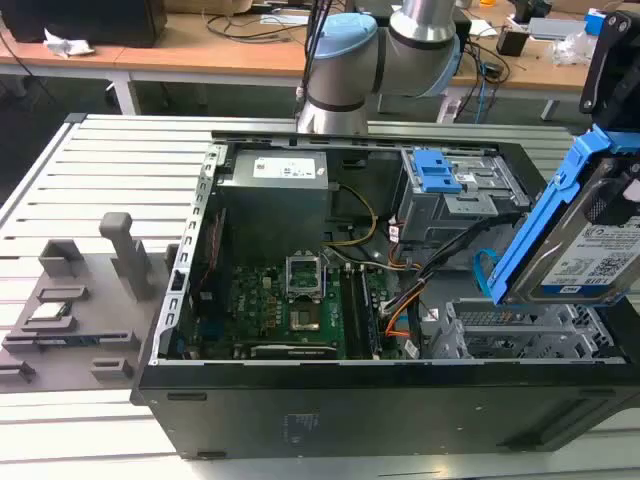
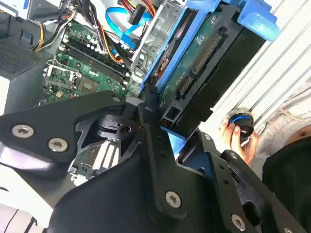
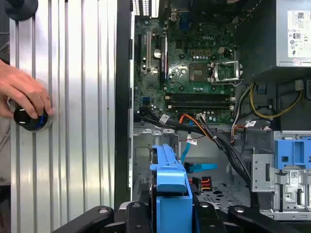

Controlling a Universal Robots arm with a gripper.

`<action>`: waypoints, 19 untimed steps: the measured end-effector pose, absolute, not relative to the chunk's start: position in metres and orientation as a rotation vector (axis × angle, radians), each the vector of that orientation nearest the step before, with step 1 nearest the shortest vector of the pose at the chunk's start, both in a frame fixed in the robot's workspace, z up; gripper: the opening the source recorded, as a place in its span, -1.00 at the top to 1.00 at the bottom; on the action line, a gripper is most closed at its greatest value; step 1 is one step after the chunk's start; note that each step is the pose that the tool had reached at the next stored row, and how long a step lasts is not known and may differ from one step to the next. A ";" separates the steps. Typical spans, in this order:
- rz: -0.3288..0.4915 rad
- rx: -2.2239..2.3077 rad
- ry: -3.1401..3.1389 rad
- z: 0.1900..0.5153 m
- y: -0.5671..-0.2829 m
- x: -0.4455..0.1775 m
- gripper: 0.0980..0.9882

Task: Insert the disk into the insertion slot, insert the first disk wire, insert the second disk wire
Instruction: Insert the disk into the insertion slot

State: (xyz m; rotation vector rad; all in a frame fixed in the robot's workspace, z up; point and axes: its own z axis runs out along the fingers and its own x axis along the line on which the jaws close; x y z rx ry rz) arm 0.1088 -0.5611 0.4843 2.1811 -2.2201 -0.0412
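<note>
Disk (image 1: 592, 245) hangs tilted above the insertion slot (image 1: 515, 335), at the exterior view's right, clamped by its blue frame (image 3: 170, 179) between the gripper's (image 3: 171, 213) fingers. It looks rigid, fairly heavy and shock-sensitive; the plastic frame edges seem the safest hold.

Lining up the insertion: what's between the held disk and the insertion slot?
In the first wrist view, the second disk wire loops over the insertion slot, just ahead of the disk.
</note>
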 end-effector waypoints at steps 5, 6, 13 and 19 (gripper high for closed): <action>-0.043 2.187 -2.216 0.470 -0.561 0.106 0.40; -0.043 2.187 -2.216 0.469 -0.561 0.105 0.40; -0.043 2.187 -2.216 0.452 -0.556 0.102 0.40; -0.043 2.187 -2.216 0.440 -0.552 0.099 0.40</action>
